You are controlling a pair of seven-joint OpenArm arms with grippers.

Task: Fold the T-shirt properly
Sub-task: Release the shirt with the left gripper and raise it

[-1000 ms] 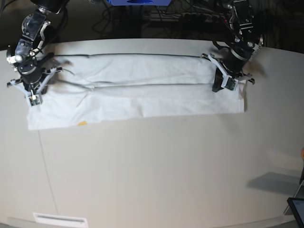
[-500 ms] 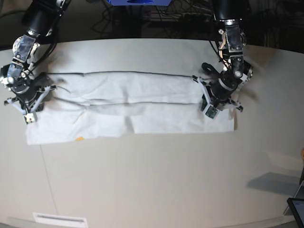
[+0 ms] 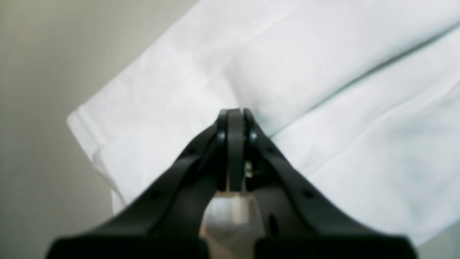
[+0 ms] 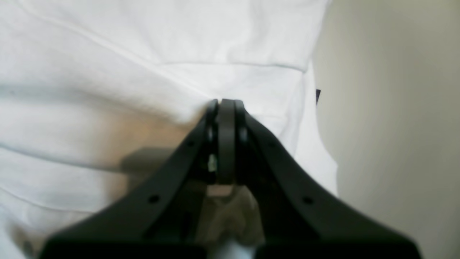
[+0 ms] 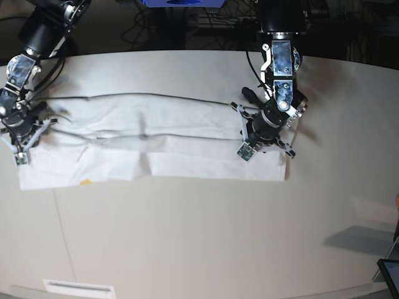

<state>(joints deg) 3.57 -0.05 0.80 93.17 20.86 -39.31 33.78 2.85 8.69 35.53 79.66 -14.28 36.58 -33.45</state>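
Lay as a long folded band across the table (image 5: 199,237): the T-shirt (image 5: 156,140). Pinched at opposite ends by closed left gripper (image 3: 233,111) and right gripper (image 4: 222,101). Seen only from base: full length.

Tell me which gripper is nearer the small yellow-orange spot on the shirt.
Right. The right gripper pinches the T-shirt at the end with the spot; the left gripper grips the opposite end.

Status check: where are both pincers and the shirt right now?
Both pincers shut: left pincer, right pincer, each pinching T-shirt. Shirt a long band on table. Nothing blocking.
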